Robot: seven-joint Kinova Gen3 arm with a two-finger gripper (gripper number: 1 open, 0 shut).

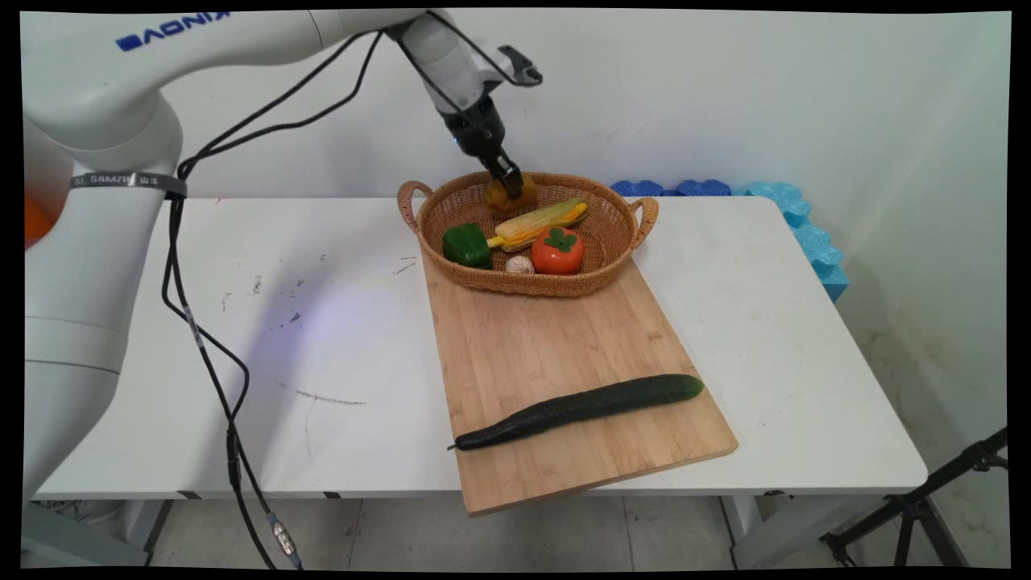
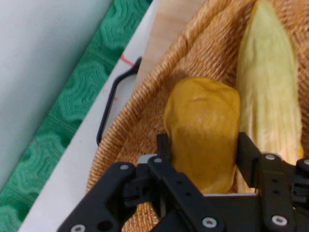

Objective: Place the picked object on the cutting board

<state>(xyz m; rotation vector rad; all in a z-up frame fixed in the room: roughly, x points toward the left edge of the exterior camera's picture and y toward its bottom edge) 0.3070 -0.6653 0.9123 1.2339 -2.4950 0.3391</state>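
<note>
My gripper point(image 1: 509, 181) reaches down into the back of a woven basket point(image 1: 523, 288) that has two handles. In the hand view its two fingers point(image 2: 248, 154) press against both sides of a yellow-orange rounded vegetable point(image 2: 203, 121), so the gripper point(image 2: 203, 150) is shut on it. That vegetable point(image 1: 523, 197) sits low by the basket's far wall; whether it rests on the bottom I cannot tell. An ear of corn point(image 1: 544, 221) lies right beside it, the same corn point(image 2: 268, 92) filling the hand view's right side.
The basket also holds a green pepper point(image 1: 467, 246), an orange-red persimmon-like fruit point(image 1: 557, 250) and a garlic bulb point(image 1: 519, 264). It stands on the far end of a wooden cutting board point(image 1: 548, 346); a dark cucumber point(image 1: 580, 409) lies across the near end. Blue foam point(image 1: 805, 225) lines the table's back right.
</note>
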